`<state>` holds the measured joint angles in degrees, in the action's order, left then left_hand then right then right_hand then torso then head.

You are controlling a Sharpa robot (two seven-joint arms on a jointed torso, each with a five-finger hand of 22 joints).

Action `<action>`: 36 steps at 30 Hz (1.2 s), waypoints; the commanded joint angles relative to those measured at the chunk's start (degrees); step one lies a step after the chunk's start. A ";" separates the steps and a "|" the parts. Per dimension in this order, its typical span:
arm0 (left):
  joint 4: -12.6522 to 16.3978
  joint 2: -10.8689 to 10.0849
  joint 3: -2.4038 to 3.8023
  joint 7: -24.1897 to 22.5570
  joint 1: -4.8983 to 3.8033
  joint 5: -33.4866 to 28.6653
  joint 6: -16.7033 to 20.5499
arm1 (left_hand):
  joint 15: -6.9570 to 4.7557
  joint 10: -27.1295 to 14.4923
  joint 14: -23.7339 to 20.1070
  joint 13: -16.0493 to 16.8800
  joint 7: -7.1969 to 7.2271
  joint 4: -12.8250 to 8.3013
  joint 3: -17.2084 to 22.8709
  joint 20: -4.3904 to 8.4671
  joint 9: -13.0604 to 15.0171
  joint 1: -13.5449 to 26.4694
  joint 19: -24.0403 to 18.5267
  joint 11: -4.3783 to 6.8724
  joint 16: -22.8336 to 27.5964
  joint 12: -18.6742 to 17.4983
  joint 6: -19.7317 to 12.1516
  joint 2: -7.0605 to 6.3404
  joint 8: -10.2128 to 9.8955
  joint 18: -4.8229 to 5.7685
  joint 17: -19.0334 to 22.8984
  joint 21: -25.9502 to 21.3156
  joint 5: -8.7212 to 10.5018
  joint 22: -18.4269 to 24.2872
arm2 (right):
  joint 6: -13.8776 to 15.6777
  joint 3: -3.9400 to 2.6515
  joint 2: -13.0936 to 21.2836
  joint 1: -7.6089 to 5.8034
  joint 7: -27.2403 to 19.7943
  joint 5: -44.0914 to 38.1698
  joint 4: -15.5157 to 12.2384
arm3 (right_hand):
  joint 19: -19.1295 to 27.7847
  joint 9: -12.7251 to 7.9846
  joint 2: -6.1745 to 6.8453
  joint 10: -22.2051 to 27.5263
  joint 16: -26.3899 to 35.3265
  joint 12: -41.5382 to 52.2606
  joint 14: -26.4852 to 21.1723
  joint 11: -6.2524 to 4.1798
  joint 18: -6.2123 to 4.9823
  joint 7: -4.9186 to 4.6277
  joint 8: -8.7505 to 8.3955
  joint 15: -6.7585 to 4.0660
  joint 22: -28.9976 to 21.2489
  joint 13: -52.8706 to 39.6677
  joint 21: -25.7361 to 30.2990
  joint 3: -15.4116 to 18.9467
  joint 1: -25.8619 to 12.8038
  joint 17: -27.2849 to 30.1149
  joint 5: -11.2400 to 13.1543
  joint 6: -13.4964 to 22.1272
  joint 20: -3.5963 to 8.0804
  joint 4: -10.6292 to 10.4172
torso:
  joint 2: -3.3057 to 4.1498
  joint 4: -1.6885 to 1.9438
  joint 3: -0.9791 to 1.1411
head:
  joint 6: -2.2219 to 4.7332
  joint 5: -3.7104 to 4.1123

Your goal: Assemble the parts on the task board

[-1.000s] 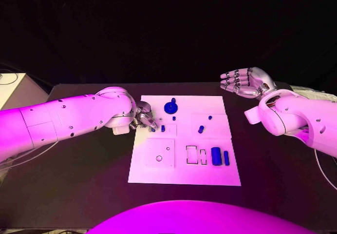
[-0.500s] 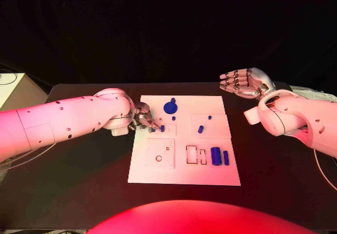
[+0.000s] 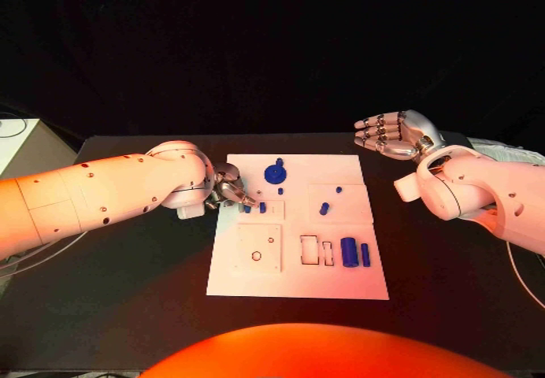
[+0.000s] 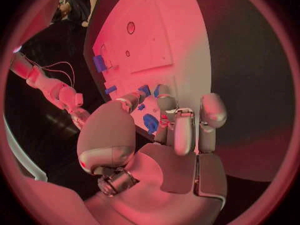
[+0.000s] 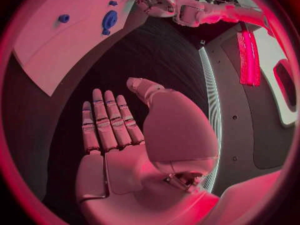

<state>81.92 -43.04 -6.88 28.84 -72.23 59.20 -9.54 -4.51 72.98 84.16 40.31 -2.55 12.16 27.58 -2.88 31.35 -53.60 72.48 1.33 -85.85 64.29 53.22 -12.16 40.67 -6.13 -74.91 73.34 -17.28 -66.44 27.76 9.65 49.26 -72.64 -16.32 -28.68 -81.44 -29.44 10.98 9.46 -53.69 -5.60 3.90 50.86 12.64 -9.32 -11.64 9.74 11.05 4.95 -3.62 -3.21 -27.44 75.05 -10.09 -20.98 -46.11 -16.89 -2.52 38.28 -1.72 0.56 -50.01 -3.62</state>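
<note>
The white task board (image 3: 341,283) lies in the middle of the black table. My left hand (image 3: 231,191) hovers at the board's left edge, its fingertips just beside a small blue part (image 3: 246,209). In the left wrist view that part (image 4: 145,90) sits between the thumb tip and a fingertip of the left hand (image 4: 175,135), on the board (image 4: 156,30). My right hand (image 3: 392,132) hovers off the board's far right corner with its fingers apart and nothing in it. The right hand (image 5: 115,135) is flat, its fingers straight.
On the board sit a round blue part (image 3: 276,172), a short peg (image 3: 262,208), another peg (image 3: 325,209) and two upright blue blocks (image 3: 349,252). Outlined recesses (image 3: 310,250) lie beside the blocks. A pale box (image 3: 23,146) stands at the table's far left.
My left hand has barely moved at the board's edge. The right hand and the parts on the board have stayed put.
</note>
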 commanded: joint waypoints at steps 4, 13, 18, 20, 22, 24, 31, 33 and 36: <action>1.30 -0.84 1.15 -0.30 0.00 -0.58 -0.25 | -0.08 -0.29 3.28 -0.34 0.01 0.21 -0.78 0.25 -0.10 -1.44 -0.10 0.16 0.20 0.01 0.39 0.19 0.12 0.28 -4.84 -0.35 -0.06 0.16 | -0.59 -0.02 0.00 0.12 -0.73 0.16 0.04 | 0.31 -0.09 -0.14 0.07 0.13 -0.21 0.01 0.24 0.39 -4.23 -0.24 0.30 -0.09 0.02 0.20 -0.33 -0.64 0.05 -0.24 -0.33 0.14 0.12 | -0.03 -0.03 0.01 | 0.01 0.06; 2.83 -2.41 3.07 -3.32 -0.03 -8.40 2.72 | 1.42 -8.03 1.80 -11.46 -1.94 3.55 -5.06 -0.35 -0.43 -5.11 -2.98 -1.64 2.14 -6.90 -4.16 -0.80 -0.52 -0.46 -0.74 -3.23 0.18 3.52 | -0.69 -0.02 -0.04 0.26 -0.78 0.19 0.09 | -0.05 -0.11 -0.12 0.10 0.14 -0.21 -0.02 0.25 0.40 -4.23 -0.28 0.31 -0.07 0.02 0.16 -0.36 -0.65 0.10 -0.26 -0.33 0.14 0.12 | -0.02 -0.06 0.04 | 0.01 0.13; 3.17 -2.91 3.42 -12.00 -0.02 -9.21 10.22 | 4.25 -16.29 -7.94 -12.93 -5.10 4.23 -7.76 -2.70 -0.33 -11.01 -18.25 -4.70 11.99 -8.58 -11.63 0.31 -0.04 -3.97 17.49 -18.27 -0.34 20.31 | -0.66 -0.02 -0.04 0.29 -0.82 0.21 0.21 | -0.05 -0.11 -0.12 0.10 0.14 -0.21 -0.02 0.25 0.40 -4.23 -0.28 0.31 -0.07 0.02 0.16 -0.36 -0.65 0.10 -0.26 -0.33 0.14 0.12 | 0.00 -0.05 0.09 | 0.01 0.18; 3.27 -2.78 3.45 -16.85 0.04 -8.69 13.60 | 5.20 -19.23 -12.30 -13.81 -6.00 4.03 -7.62 -3.71 -0.68 -15.03 -19.98 -5.61 15.57 -9.12 -13.38 0.59 0.50 -4.13 23.50 -20.67 -0.43 21.75 | -0.66 -0.02 -0.06 0.30 -0.84 0.21 0.33 | -0.13 -0.12 -0.10 0.12 0.16 -0.22 -0.05 0.25 0.39 -4.23 -0.32 0.32 -0.08 0.02 0.13 -0.37 -0.65 0.13 -0.27 -0.32 0.14 0.14 | 0.02 -0.01 0.08 | 0.01 0.17; 3.38 -2.61 3.41 -20.61 0.28 -7.51 16.06 | 5.38 -22.49 -14.53 -15.09 -6.18 1.37 -5.21 -4.13 -1.26 -21.42 -20.53 -5.81 16.94 -10.93 -14.14 1.05 0.49 -4.20 25.97 -21.55 -0.61 22.18 | -0.65 -0.02 -0.09 0.30 -0.86 0.22 0.47 | -0.13 -0.12 -0.10 0.12 0.16 -0.22 -0.05 0.25 0.39 -4.23 -0.32 0.32 -0.08 0.02 0.13 -0.37 -0.65 0.13 -0.27 -0.32 0.14 0.14 | 0.04 0.04 0.05 | 0.03 0.30; 3.51 -2.35 3.32 -24.61 0.82 -5.60 18.91 | 5.76 -24.86 -15.60 -16.90 -6.60 -0.71 -2.02 -4.33 -2.64 -25.90 -20.57 -6.36 17.19 -13.13 -14.67 1.06 -0.45 -4.27 26.95 -21.70 -0.43 22.18 | -0.64 -0.02 -0.13 0.31 -0.89 0.22 0.65 | -0.13 -0.12 -0.10 0.12 0.16 -0.22 -0.05 0.25 0.39 -4.23 -0.32 0.32 -0.08 0.02 0.13 -0.37 -0.65 0.13 -0.27 -0.32 0.14 0.14 | 0.04 0.05 0.00 | 0.09 0.51; 1.46 0.55 2.39 -32.60 2.96 5.56 26.64 | 6.66 -28.69 -22.02 -22.41 -7.55 -6.74 5.23 -4.80 -8.07 -29.54 -23.45 -7.47 20.62 -18.41 -14.99 -0.68 -4.63 -4.21 34.38 -19.06 -0.07 19.23 | -0.87 -0.02 -0.21 0.31 -1.08 0.24 0.95 | -0.12 -0.13 -0.09 0.13 0.16 -0.21 -0.05 0.24 0.38 -4.20 -0.34 0.31 -0.09 0.02 0.11 -0.40 -0.62 0.16 -0.28 -0.33 0.14 0.17 | 0.01 0.12 -0.02 | 0.55 0.74; 0.27 1.69 2.09 -33.30 3.39 9.32 27.82 | 6.68 -28.93 -22.58 -23.51 -7.54 -8.44 6.99 -4.94 -9.48 -29.00 -24.75 -7.65 20.64 -18.73 -14.36 -0.97 -5.29 -4.25 35.34 -17.24 -0.04 17.50 | -0.93 -0.02 -0.28 0.31 -1.14 0.24 0.96 | -0.15 -0.14 -0.10 0.13 0.16 -0.21 -0.04 0.24 0.38 -4.19 -0.35 0.31 -0.10 0.02 0.10 -0.42 -0.61 0.17 -0.29 -0.33 0.14 0.18 | 0.03 0.05 -0.01 | 0.61 0.65; -1.32 3.15 1.59 -33.33 3.74 14.04 28.43 | 6.81 -29.31 -22.63 -24.52 -7.15 -9.52 7.99 -5.02 -10.85 -28.06 -25.51 -7.71 20.33 -19.21 -14.26 -1.28 -6.44 -4.32 35.90 -16.09 0.07 16.42 | -0.98 -0.02 -0.33 0.31 -1.18 0.24 0.97 | -0.15 -0.14 -0.10 0.13 0.16 -0.21 -0.04 0.24 0.38 -4.19 -0.35 0.31 -0.10 0.02 0.10 -0.42 -0.61 0.17 -0.29 -0.33 0.14 0.18 | 0.07 -0.04 -0.01 | 0.72 0.61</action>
<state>81.05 -40.27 -5.27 -0.39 -68.60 64.42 15.02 2.25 43.98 61.81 15.95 -9.92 2.74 35.30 -7.94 20.72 -82.03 47.33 -6.47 -65.37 45.35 38.94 -13.42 34.42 -9.72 -39.04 57.04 -17.41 -49.84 27.41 9.65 48.98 -72.34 -16.61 -28.62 -80.50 -29.45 10.93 9.46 -53.68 -5.60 3.90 50.86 12.64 -9.32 -11.64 9.74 11.05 4.90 -3.62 -3.21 -27.60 75.05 -9.98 -20.98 -46.11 -16.89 -2.36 38.30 -1.66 0.55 -49.39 -2.95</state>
